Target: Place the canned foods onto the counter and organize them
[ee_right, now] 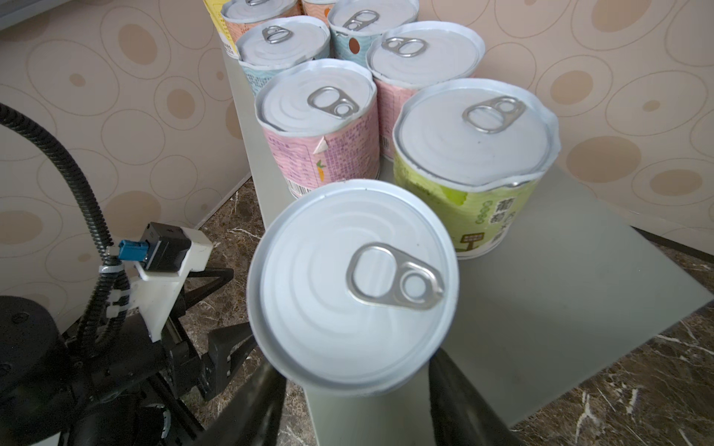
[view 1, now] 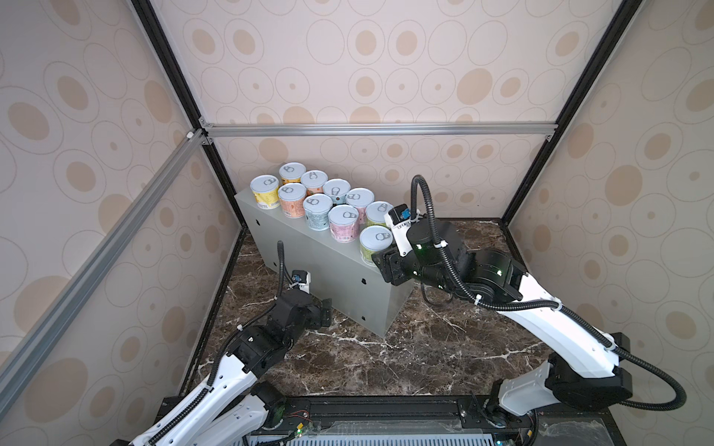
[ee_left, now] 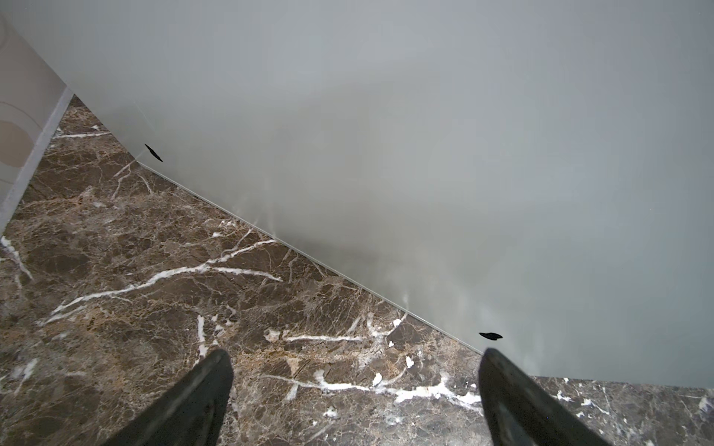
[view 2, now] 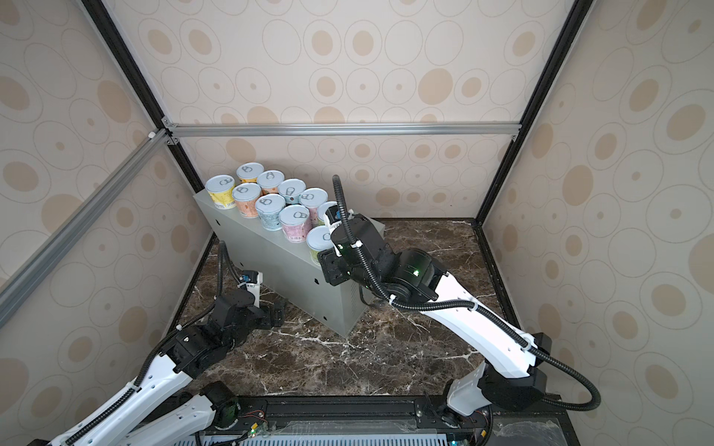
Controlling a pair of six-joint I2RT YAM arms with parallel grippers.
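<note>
Right wrist view: your right jaws flank the nearest can (ee_right: 353, 285) on the table (ee_right: 560, 270), grip unclear. Your left jaws gape empty.

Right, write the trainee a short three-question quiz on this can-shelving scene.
1. How many short round cans with silvery pull-tab lids stand on the large grey rectangular metal box?
2. True or false: the left gripper is clamped on a can.
3. The right gripper straddles a can with which label? A yellow, B green, C blue.
Key: 1 ten; 2 false, it is open over the dark brown marble floor; 3 B, the green-labelled can at the box's near end.
</note>
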